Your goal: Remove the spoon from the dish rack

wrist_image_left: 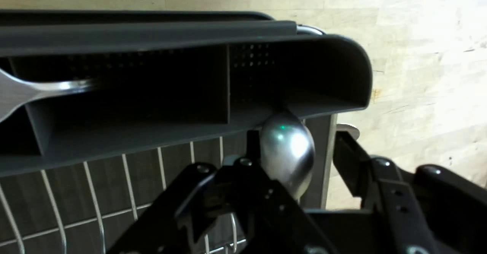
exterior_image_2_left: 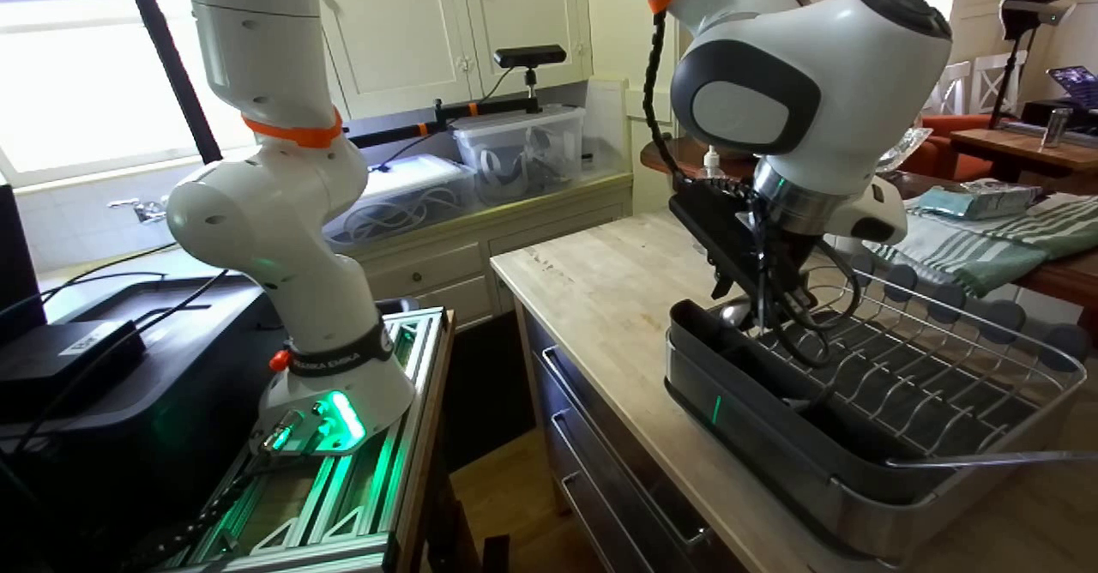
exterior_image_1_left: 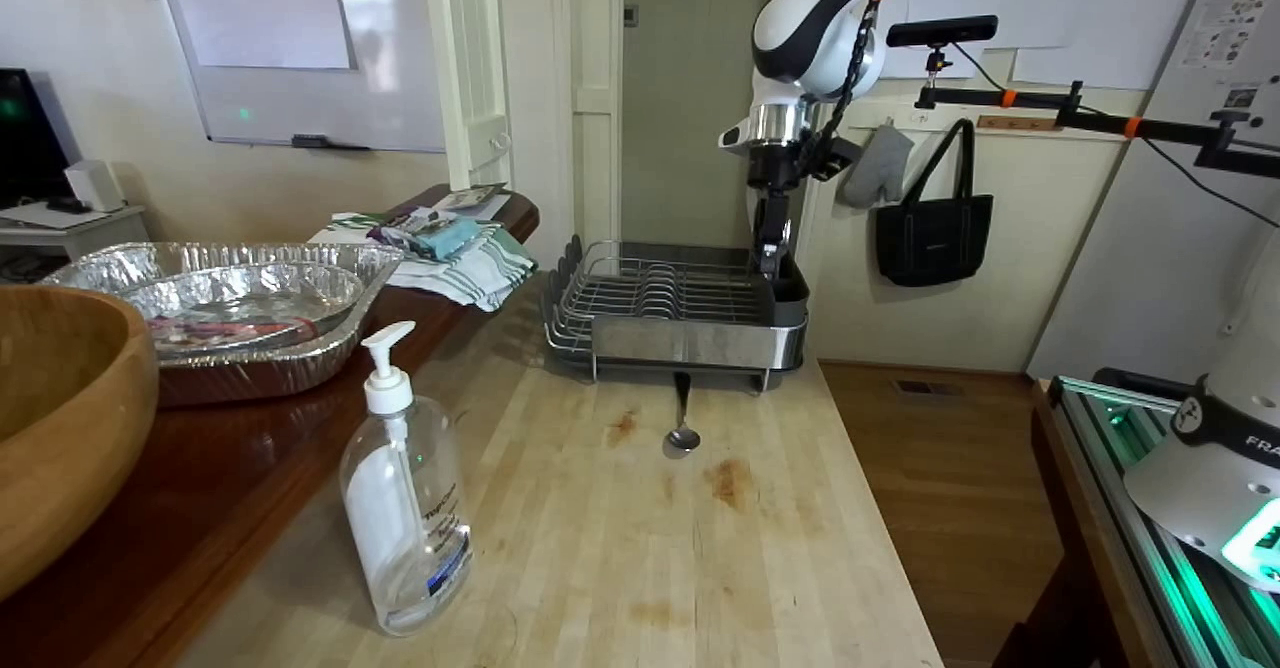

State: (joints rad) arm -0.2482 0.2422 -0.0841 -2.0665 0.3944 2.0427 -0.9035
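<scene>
There's your spoon [wrist_image_left: 287, 151], lower centre of the wrist view, bowl leaning over the edge of the utensil holder [wrist_image_left: 133, 138] in the dish rack [exterior_image_1_left: 690, 343]. You look set for the grasp: gripper [wrist_image_left: 298, 147] spread, bowl between its fingers [wrist_image_left: 348, 159]. Next, pinch, then draw it up clear; that divider [wrist_image_left: 227, 90] could snag it. Metal utensil [wrist_image_left: 57, 88] at far left, and a loose spoon [exterior_image_1_left: 683, 438] mid-frame on the worktop [exterior_image_1_left: 640, 548] in an exterior view.

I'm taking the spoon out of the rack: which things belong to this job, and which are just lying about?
For the job:
spoon, bowl up in the utensil holder
dish rack
gripper, open

Just lying about:
second spoon on the counter
holder's other utensil
pump bottle
wooden bowl
foil trays
striped cloth
</scene>
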